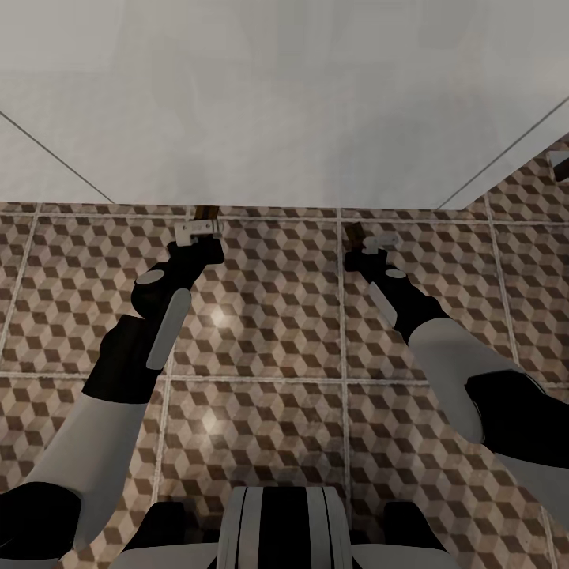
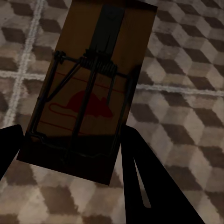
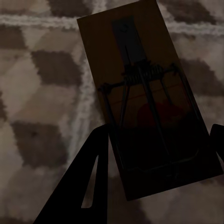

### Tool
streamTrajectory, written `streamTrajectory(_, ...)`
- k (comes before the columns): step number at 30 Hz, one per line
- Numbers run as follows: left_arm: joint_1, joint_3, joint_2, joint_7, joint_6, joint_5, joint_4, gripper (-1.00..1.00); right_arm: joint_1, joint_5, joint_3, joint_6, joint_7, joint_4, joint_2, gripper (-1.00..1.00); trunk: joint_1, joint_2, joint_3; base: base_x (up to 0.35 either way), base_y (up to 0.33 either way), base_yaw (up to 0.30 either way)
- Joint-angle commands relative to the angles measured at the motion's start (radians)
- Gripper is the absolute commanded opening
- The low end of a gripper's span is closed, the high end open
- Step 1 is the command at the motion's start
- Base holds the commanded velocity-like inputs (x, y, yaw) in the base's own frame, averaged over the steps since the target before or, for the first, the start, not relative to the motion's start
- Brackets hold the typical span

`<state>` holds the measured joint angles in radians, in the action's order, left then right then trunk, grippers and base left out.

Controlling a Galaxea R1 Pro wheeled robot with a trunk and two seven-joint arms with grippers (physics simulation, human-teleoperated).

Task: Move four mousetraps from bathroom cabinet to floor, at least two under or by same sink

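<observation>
My left pincer [image 1: 196, 231] grips a mousetrap [image 2: 88, 88] at centre frame; my right pincer [image 1: 371, 243] grips another mousetrap [image 3: 149, 102], above the bathroom floor [image 1: 269, 332].

Head camera looks steeply down over both arms; wrist cameras (much closer) share its bathroom floor [image 1: 261, 316].

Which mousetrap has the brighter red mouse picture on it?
The mousetrap in the left gripper: its red mouse is plain. The right gripper's mousetrap shows only a dim red patch.
</observation>
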<state>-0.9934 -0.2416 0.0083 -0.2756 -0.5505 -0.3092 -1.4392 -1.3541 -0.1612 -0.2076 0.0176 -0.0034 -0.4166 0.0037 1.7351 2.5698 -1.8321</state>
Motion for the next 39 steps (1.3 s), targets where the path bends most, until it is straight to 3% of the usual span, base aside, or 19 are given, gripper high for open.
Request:
streamTrajectory(1, -0.001, -0.002, 0.001, -0.01, -0.003, -0.008, -0.001, -1.0, 0.0, -0.012, -0.005, 0.001, 0.0, -0.001, 0.0, -1.0, 0.0, 0.0, 0.0, 0.0, 0.0, 0.0)
streamTrajectory(2, -0.001, -0.002, 0.001, -0.01, -0.003, -0.008, -0.001, -1.0, 0.0, -0.012, -0.005, 0.001, 0.0, -0.001, 0.0, 1.0, 0.0, 0.0, 0.0, 0.0, 0.0, 0.0)
streamTrajectory(14, 0.005, -0.002, 0.001, -0.01, -0.003, -0.008, -0.002, -1.0, 0.0, -0.011, -0.006, -0.005, 0.046, -0.01, -0.001, 1.0, 0.0, 0.0, 0.0, 0.0, 0.0, 0.0)
streamTrajectory(39, 0.006, -0.002, 0.001, -0.01, -0.003, -0.008, -0.002, -1.0, 0.0, -0.011, -0.006, -0.006, 0.049, -0.01, -0.002, 1.0, 0.0, 0.0, 0.0, 0.0, 0.0, 0.0)
